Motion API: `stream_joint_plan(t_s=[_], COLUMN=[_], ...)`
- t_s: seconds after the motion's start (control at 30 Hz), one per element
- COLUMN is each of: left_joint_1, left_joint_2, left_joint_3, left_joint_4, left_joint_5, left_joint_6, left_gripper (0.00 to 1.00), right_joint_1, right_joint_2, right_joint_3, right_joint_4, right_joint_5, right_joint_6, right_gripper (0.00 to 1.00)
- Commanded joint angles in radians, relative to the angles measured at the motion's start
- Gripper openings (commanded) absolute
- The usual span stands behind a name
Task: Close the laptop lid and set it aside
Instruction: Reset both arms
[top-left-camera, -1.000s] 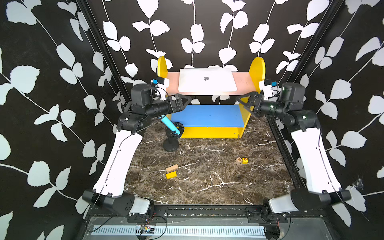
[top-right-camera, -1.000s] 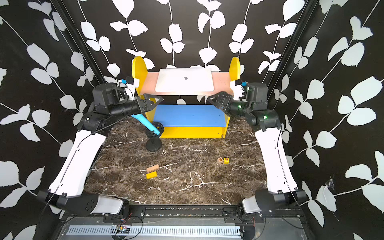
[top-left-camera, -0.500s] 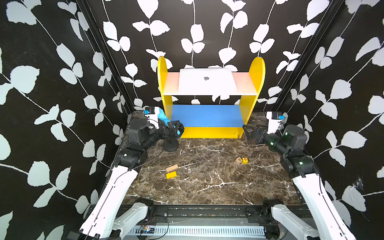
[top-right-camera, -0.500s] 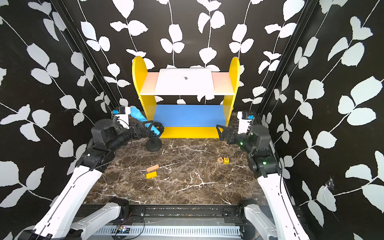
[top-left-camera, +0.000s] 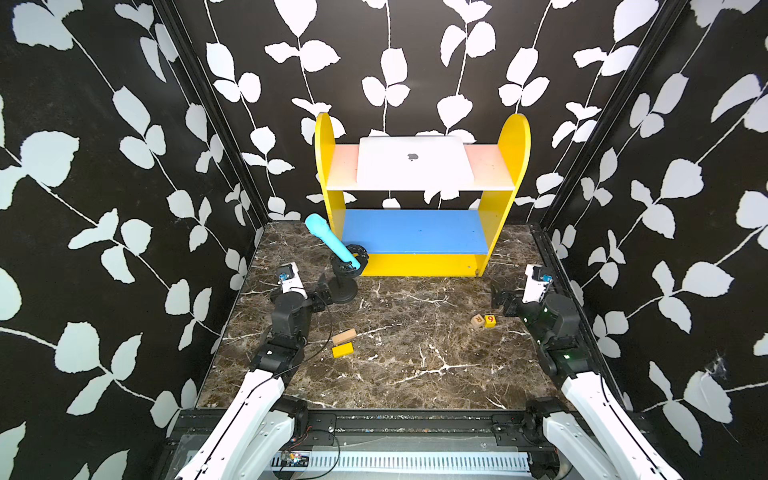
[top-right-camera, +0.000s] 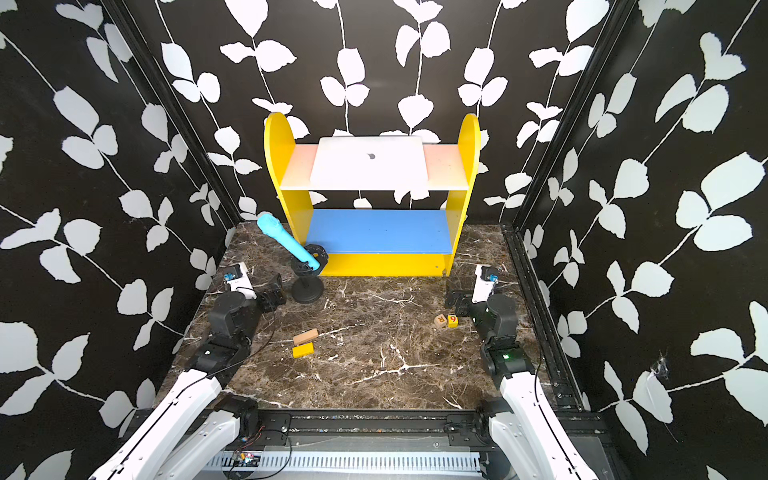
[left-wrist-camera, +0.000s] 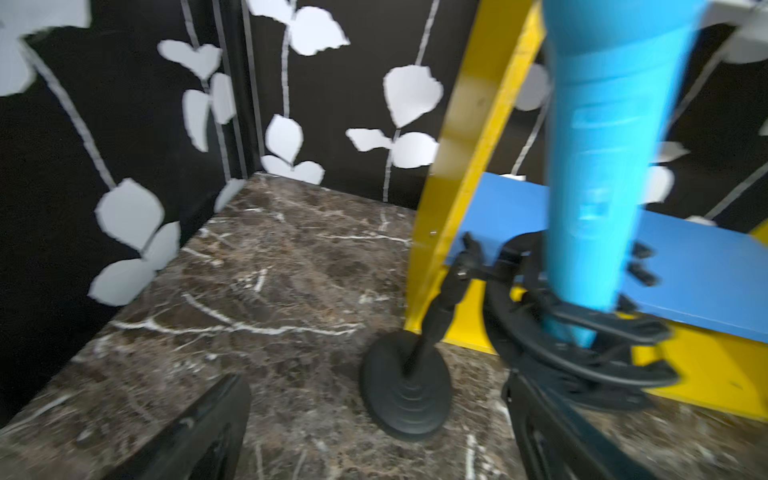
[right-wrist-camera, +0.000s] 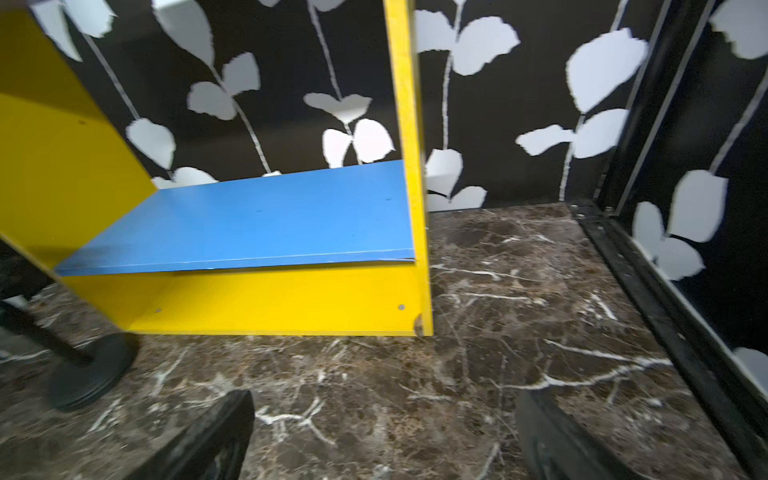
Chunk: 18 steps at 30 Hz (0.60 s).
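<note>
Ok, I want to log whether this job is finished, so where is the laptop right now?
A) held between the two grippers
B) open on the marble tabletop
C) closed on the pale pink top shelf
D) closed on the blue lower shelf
C: in both top views the laptop lies shut, apple logo up, on the pale pink top shelf.
</note>
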Motion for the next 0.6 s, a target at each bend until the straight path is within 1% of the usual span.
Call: stream_joint_plan(t_s=[0.0,0.1,0.2,0.3,0.4,0.5,0.57], left_joint_1=[0.005,0.005,0.005,0.005,0.005,0.005,0.006], left_joint_2=[0.003,0.033,0.087,0.173,0.28,0.392,0.473], left_joint_3=[-0.037,-0.074,-0.107,-0.123,-0.144,-0.155,-0.161], left_joint_4=[0.096,0.151,0.22,0.274,0.381,0.514,0.611], left_joint_5=[-0.187,-0.268,-0.322,-0.377,-0.433,-0.451,-0.441], left_joint_6=[0.031,0.066,0.088,0.104,0.152,0.229,0.271], left_gripper=[0.98,0.98,0.98,0.98,0.98,0.99,0.98], right_joint_1=[-0.004,-0.004,-0.006,-0.006,-0.009,-0.022,-0.028], right_joint_2=[0.012,0.054,0.11,0.171,0.23,0.302,0.354], right_joint_3=[-0.04,-0.074,-0.103,-0.126,-0.152,-0.171,-0.172], right_joint_4=[0.149,0.183,0.232,0.286,0.355,0.436,0.487], right_joint_5=[0.167,0.284,0.364,0.418,0.473,0.486,0.485], right_joint_6=[-0.043,-0.074,-0.097,-0.128,-0.157,-0.172,-0.181], right_gripper=[1.0,1.0,1.0,1.0,1.0,1.0,1.0])
